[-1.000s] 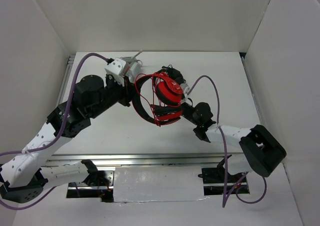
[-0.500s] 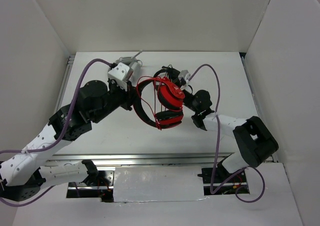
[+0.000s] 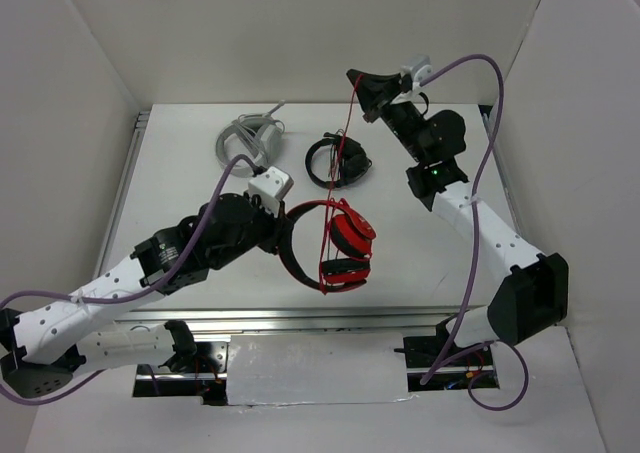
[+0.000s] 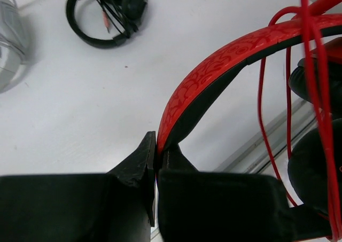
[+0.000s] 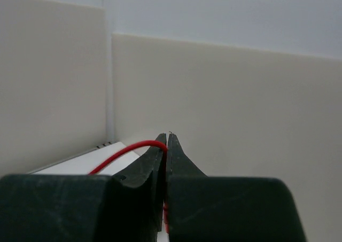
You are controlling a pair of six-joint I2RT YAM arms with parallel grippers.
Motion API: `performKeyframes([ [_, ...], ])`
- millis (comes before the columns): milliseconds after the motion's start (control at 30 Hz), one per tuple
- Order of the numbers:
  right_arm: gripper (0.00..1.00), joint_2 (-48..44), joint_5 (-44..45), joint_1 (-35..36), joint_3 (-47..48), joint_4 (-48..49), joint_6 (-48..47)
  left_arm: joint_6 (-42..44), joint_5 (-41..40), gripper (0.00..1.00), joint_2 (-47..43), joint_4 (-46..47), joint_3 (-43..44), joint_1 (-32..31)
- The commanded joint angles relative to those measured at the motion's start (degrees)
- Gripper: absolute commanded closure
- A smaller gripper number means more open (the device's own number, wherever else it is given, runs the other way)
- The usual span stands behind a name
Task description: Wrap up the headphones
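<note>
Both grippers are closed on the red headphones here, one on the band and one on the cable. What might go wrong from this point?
1. The right gripper pinches the thin cable only at its tips, and the cable runs straight down to the headphones; it may slip out.
2. The left gripper clamps just the headband edge, so the pull might twist it loose.
3. The cable passes above the black headphones and may snag them if lowered.
</note>
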Motion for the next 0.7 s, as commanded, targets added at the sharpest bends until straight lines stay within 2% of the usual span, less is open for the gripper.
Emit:
performKeyframes([
  [0, 1.0, 0.9, 2.6, -0.6, 6.1, -8.6, -4.5, -3.2, 2.7, 1.0, -0.4, 6.7, -0.7, -2.8],
  [367, 1.0, 0.4, 1.3, -5.3, 7.4, -12.8, -3.6, -3.7, 3.1, 1.0, -3.8, 8.5, -4.0, -5.1],
  [533, 1.0, -0.3, -2.5, -7.2, 1.7, -14.1, 0.0, -3.5, -0.4, 1.0, -5.5, 9.2, -3.1, -5.1],
  [667, 1.0, -0.5, -4.5, -7.1, -10.8, -5.8, 6.2, -5.7, -5.2, 1.0, -8.1, 9.1, -2.5, -5.1],
])
